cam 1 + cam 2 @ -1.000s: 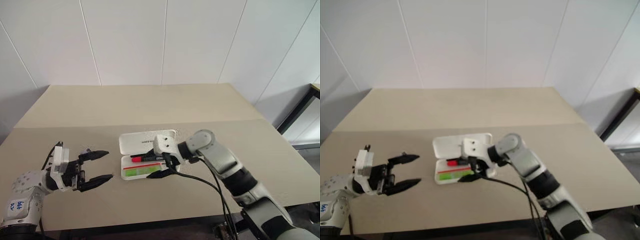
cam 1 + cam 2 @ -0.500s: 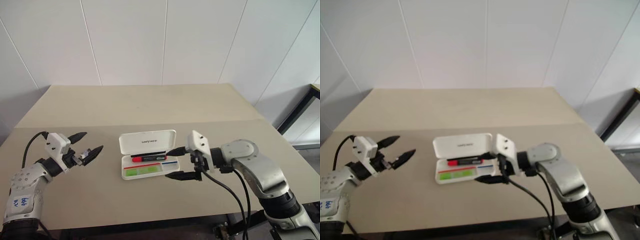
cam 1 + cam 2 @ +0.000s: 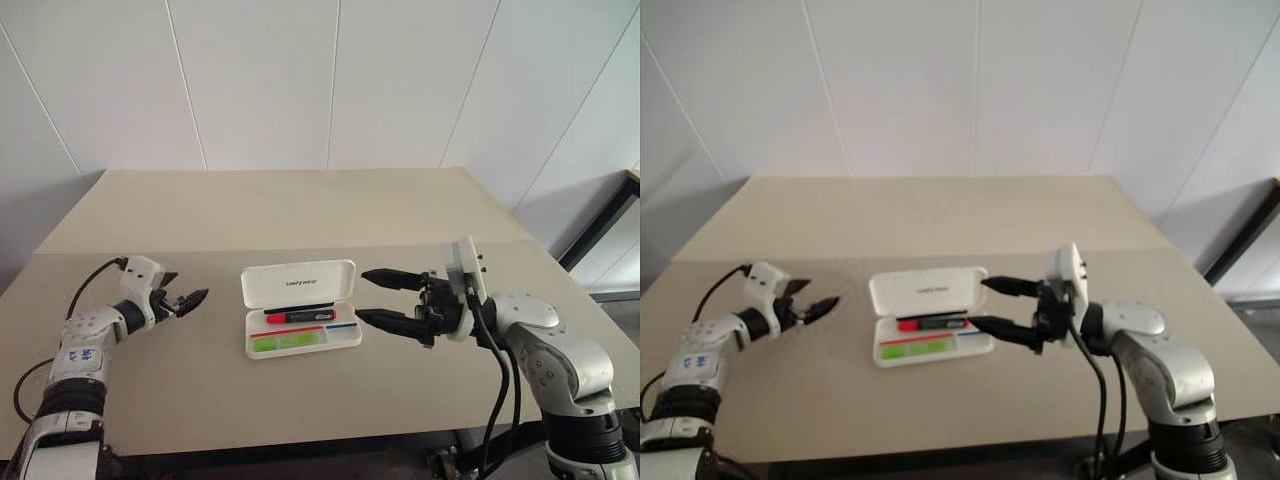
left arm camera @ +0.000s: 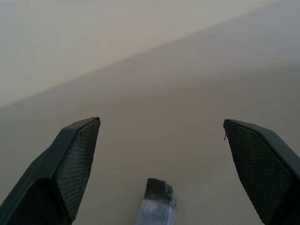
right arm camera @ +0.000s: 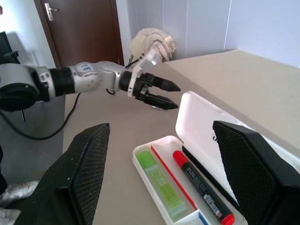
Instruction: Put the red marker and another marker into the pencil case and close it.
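Observation:
The white pencil case (image 3: 349,335) lies open in the middle of the table, its lid (image 3: 298,283) tilted up at the back. Inside it, the red marker (image 3: 298,316) lies along the back and the lime-green highlighter, the other marker (image 3: 285,341), along the front. Both also show in the right wrist view, the red marker (image 5: 201,193) beside the green highlighter (image 5: 161,183). My right gripper (image 3: 360,294) hovers just right of the case, pointing left, open and empty. My left gripper (image 3: 190,297) is left of the case, apart from it, open and empty.
The beige table (image 3: 300,215) has a seam running across it behind the case. A white wall stands behind it, and a black frame (image 3: 600,225) stands off the table's right side. Bare tabletop surrounds the case, except for a small clear object with a dark end to its left, at my left gripper.
My right gripper has drawn back to the right, off the case, and turned to point left. My left gripper has moved farther out and away over the table. Both markers stay in the case.

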